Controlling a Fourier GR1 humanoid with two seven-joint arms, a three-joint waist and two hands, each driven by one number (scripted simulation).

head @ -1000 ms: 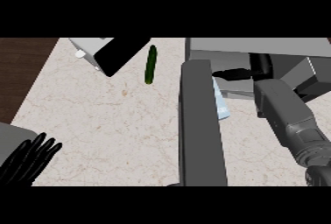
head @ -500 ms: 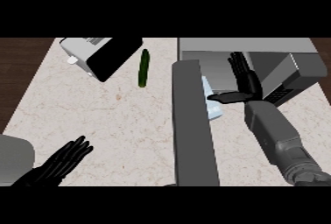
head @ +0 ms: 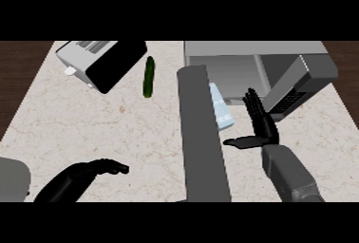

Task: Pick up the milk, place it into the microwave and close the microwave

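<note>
The milk, a pale blue-white carton, lies right of the open microwave door, at the front of the microwave's opening. The door's edge hides its left side. I cannot tell whether it rests inside the cavity or just in front of it. My right hand is open a little to the right of the carton and nearer to me, fingers straight and pointing away, thumb stretched left, touching nothing. At the lower left my left hand hangs over the counter with its fingers curled and holds nothing.
A toaster stands at the back left, with a green cucumber lying beside it. The long grey door juts toward me across the middle of the counter. A grey object shows at the lower left edge.
My right hand has drawn back toward me from the microwave's opening, while the milk stays by the door. The left hand has moved right and curled its fingers.
</note>
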